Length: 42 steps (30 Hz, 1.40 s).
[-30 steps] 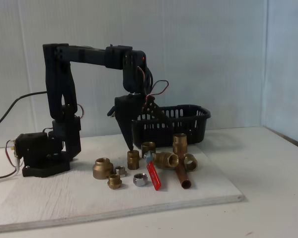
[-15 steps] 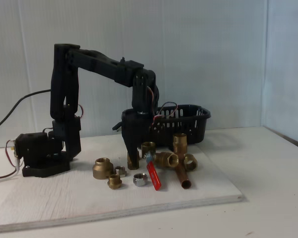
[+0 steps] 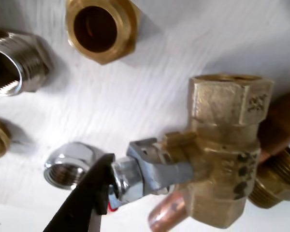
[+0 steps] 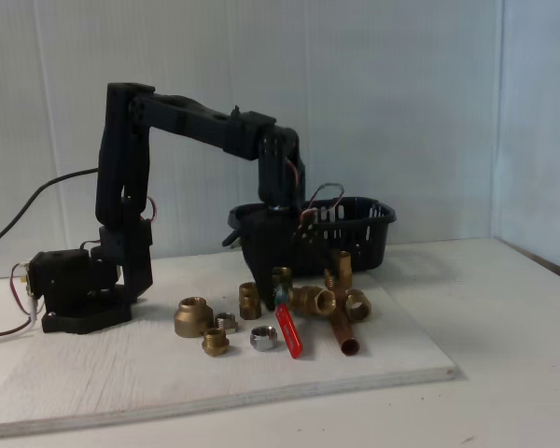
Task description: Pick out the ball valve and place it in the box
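In the fixed view the gripper has come down during the last second from above the fittings to the ball valve, which is lying in the lower centre of the frame on the white board. In the wrist view one black finger is at the ball valve's handle nut, but I cannot tell if the pincer is already clenched. The box is waiting behind, so the grasp seems to be the next step.

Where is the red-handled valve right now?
In the fixed view the ball valve lies mid-board among brass fittings, beside the copper pipe, before the box.
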Each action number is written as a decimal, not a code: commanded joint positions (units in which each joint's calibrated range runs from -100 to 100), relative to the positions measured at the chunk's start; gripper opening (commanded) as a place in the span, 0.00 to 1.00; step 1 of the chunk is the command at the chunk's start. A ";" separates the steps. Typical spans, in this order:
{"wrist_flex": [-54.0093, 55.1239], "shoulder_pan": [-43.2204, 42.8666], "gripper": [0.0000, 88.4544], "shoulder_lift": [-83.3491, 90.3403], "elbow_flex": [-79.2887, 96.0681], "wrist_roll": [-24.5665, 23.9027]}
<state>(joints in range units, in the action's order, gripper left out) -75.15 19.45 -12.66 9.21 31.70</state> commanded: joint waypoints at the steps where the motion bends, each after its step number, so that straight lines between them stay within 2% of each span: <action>1: -0.23 0.03 0.50 0.24 -3.26 0.24; 27: 0.38 -0.34 0.50 -0.60 2.43 0.45; 42: -0.14 0.18 0.50 -5.61 -4.70 0.29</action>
<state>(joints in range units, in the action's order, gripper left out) -75.06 19.23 -19.02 7.22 31.85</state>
